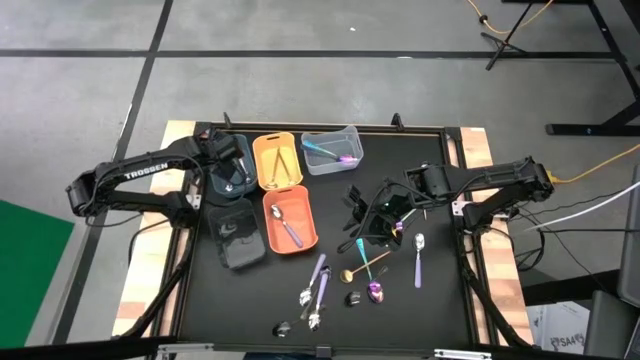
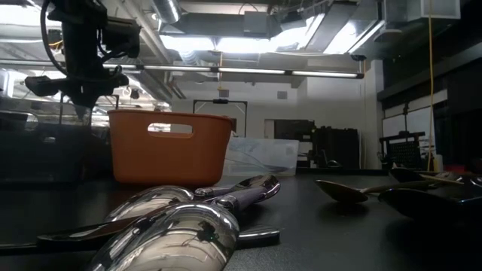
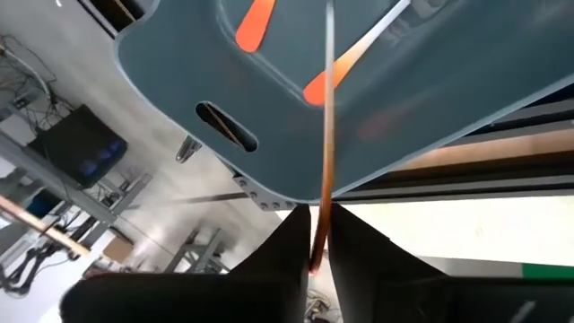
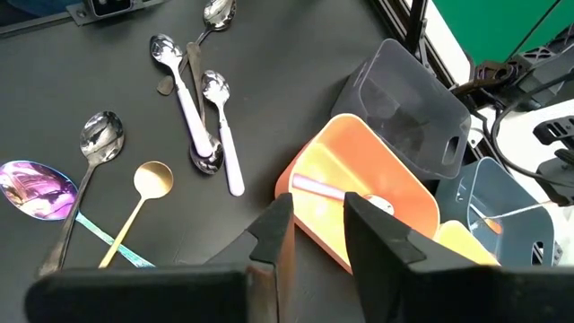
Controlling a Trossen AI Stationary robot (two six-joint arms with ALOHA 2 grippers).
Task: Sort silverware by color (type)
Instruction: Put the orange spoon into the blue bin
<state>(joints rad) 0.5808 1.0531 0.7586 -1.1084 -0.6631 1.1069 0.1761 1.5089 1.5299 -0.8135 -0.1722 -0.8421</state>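
Note:
My left gripper (image 1: 238, 158) hovers over the blue-grey bin (image 1: 230, 172) at the far left, shut on a thin orange-red piece of silverware (image 3: 327, 135) that shows edge-on. Orange-red shapes (image 3: 314, 90) show at the bin's floor. My right gripper (image 1: 390, 215) hangs open, nothing between its fingers (image 4: 273, 233), above the table's right half. Loose silverware lies on the black mat: white-handled silver spoons (image 4: 211, 135), a silver spoon (image 4: 99, 135), a purple iridescent spoon (image 4: 36, 188), a gold spoon (image 4: 152, 179). My left gripper pinches one end (image 3: 319, 229) of the orange-red piece between its two fingers. The fingers slant downward from the table's left side, lying along the piece. It sticks straight out ahead of them, over the blue-grey bin (image 3: 430, 81); I cannot tell whether its far end touches the bin.
An orange bin (image 1: 278, 160) and a clear bin (image 1: 330, 150) stand beside the blue-grey one along the far edge. An orange-red bin (image 1: 290, 220) with a spoon and a black bin (image 1: 238, 238) sit nearer. More spoons (image 1: 315, 290) lie near the front edge.

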